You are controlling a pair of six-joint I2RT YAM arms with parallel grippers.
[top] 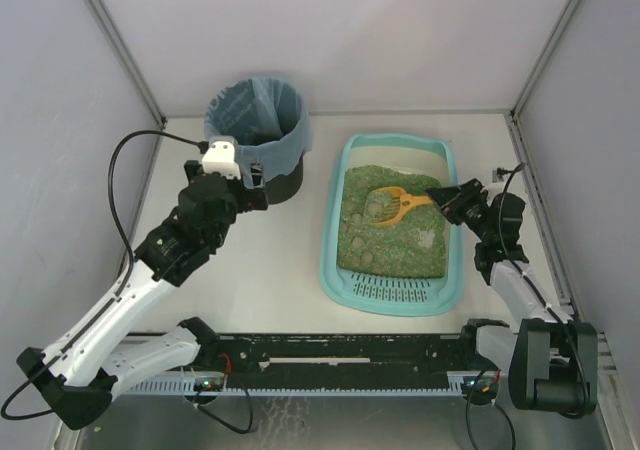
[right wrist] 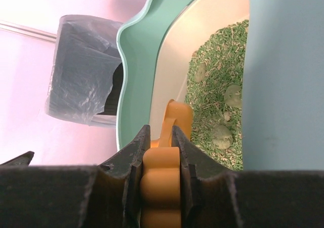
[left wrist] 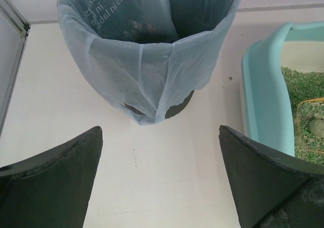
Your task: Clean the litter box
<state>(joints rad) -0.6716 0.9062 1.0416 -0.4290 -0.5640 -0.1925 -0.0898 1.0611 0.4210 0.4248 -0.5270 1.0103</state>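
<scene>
1. Two containers stand on the white bench (top: 270, 280). One is a round black bin (top: 290, 185) lined with a blue bag (top: 280, 150), at the back left. The other is the light-teal litter box (top: 331, 250), near the bin's right but apart from it, its slotted grille (top: 395, 290) towards the arm bases.
2. Grey panels wall the bench on three sides.
3. Left end effector (left wrist: 159, 131) hovers in front of the bin, fingers spread wide and holding nothing, with bare bench showing between them.
4. Right end effector (right wrist: 159, 137) reaches over the box's right rim, fingers clamped on the handle of the orange slotted scoop (top: 390, 206).
5. Scoop head lies on the litter in the far half of the box, its handle pointing towards the right rim.
6. Green granular litter (top: 400, 245) covers most of the tray floor, with several rounded clumps (right wrist: 221, 136) by the scoop. A pale bare strip shows at the far end.
7. Bag edge folds over the bin's rim. Dark bits lie inside, but what they are I cannot tell.
</scene>
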